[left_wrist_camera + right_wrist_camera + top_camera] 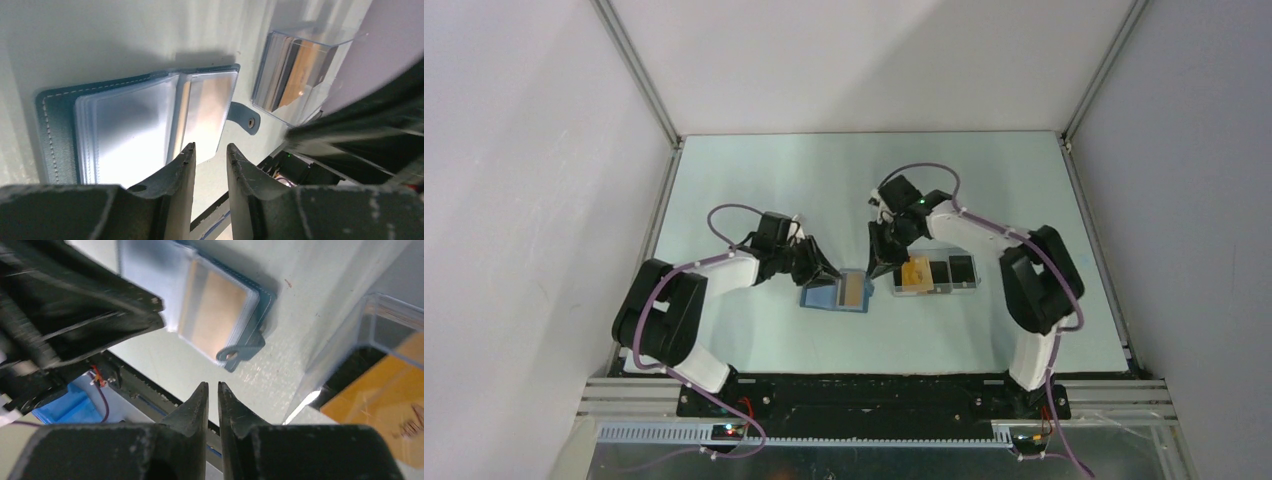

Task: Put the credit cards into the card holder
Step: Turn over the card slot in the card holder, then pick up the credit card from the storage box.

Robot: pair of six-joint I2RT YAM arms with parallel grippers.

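One card (215,322) already sits in the open holder (836,292) mid-table; more cards (916,273) wait in the tray (934,290) beside it. Left gripper (210,152) hangs a bit parted, right gripper (212,390) nearly closed, both empty.
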